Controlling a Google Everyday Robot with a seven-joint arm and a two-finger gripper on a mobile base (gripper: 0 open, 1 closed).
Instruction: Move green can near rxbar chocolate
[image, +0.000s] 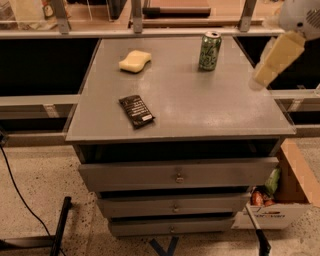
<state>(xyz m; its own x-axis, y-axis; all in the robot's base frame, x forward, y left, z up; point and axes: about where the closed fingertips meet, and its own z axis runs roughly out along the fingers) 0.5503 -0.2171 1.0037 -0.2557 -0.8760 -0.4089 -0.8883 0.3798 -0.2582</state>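
The green can (209, 51) stands upright at the back right of the grey cabinet top (200, 110). The rxbar chocolate (136, 111), a flat black bar with white text, lies near the front left of the top. My gripper (266, 72) hangs in the air at the right edge of the view, right of the can and a little nearer the front. It touches nothing and holds nothing.
A pale yellow sponge (134, 61) lies at the back left of the top. Three drawers (177, 176) sit below the top. A cardboard box (280, 207) with items stands on the floor at the right. A rail (150, 30) runs behind the cabinet.
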